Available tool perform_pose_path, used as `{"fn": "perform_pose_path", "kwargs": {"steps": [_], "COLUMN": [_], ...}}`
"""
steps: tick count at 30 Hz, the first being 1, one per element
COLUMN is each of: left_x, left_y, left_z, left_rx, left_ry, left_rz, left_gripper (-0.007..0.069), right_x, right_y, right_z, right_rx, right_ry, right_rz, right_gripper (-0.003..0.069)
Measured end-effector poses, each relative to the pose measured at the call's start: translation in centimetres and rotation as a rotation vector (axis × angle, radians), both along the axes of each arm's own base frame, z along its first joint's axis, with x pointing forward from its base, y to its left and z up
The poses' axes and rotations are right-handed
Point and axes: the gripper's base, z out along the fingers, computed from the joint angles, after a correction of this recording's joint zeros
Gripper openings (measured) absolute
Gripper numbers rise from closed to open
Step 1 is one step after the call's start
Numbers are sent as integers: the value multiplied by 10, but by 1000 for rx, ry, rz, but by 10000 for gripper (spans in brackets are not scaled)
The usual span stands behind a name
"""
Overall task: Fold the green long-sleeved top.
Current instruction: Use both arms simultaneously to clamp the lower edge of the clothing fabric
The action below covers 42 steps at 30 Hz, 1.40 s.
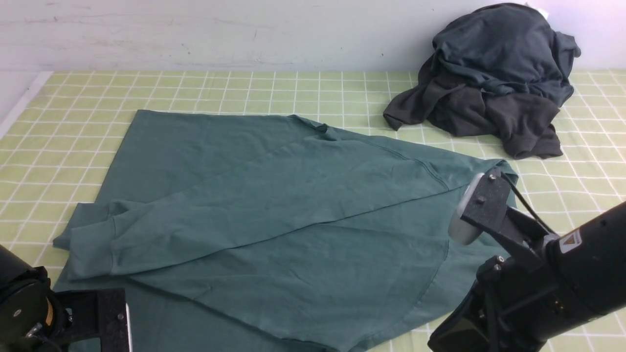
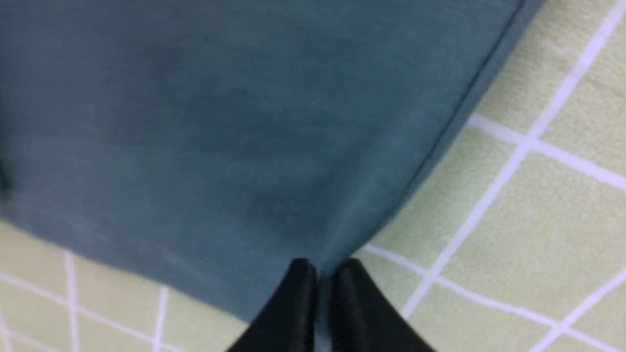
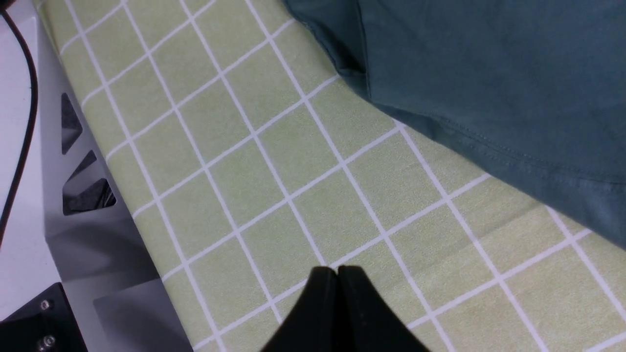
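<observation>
Garment: the green long-sleeved top (image 1: 274, 195) lies spread on the checked worktop (image 1: 234, 88), covering its left and middle.
Done so far: one sleeve (image 1: 220, 220) is laid slantwise across the body, with its cuff (image 1: 90, 249) at the left edge. You may count that as a first fold.
Outstanding: the greater part, in my judgement. No fold of the body shows, a second sleeve cannot be made out, and the cloth lies as a broad loose shape rather than a neat packet.
Left claw: the left claw (image 2: 325, 281) is clamped on a corner of the top's edge. Your left wrist view shows teal cloth drawn in between the two tips.
Top relative to left claw: in its grip at that corner, with the rest fanning away flat over the worktop.
Right claw: the right claw (image 3: 337, 276) has its tips pressed together and holds nothing. It is poised over bare checked cloth at the near right.
Top relative to right claw: apart — a stitched edge of the top lies near the claw but does not touch it.
Bystander: the dark heap of garments (image 1: 494, 78) sits at the far right back, close to the top's far edge but not touching it — not your concern for this job.
</observation>
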Motion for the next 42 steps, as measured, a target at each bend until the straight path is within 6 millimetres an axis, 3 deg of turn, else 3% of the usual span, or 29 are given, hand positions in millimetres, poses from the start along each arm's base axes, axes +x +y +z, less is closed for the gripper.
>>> {"fn": "perform_pose_path", "kwargs": {"steps": [8, 18, 20, 25, 28, 31, 32, 37, 42], "left_x": [-5, 20, 21, 20, 20, 20, 20, 24, 24], "left_y": [-5, -15, -12, -9, -8, -8, -8, -10, -12], "left_z": [4, 32, 38, 41, 41, 41, 41, 46, 49], "left_rx": [-82, -278, -262, -219, -216, -223, -224, -248, -274], "left_ry": [-7, -151, -148, -139, -143, -149, -150, -162, -144], "left_rz": [83, 478, 583, 616, 625, 655, 657, 672, 702], "left_gripper": [10, 20, 20, 20, 20, 20, 20, 20, 20], "right_x": [-3, -3, 2, 23, 45, 66, 66, 81, 86], "right_y": [1, 1, 2, 2, -1, -4, -5, -9, -14], "right_z": [1, 1, 1, -2, -14, -40, -42, -81, -101], "right_rx": [13, 10, 7, -46, -159, -328, -345, -524, -632], "right_ry": [34, -64, -149, -367, -505, -583, -586, -551, -520], "right_rz": [12, 146, 180, 177, 172, 267, 285, 432, 572], "right_gripper": [-14, -14, -14, -14, 2, 80, 85, 266, 318]}}
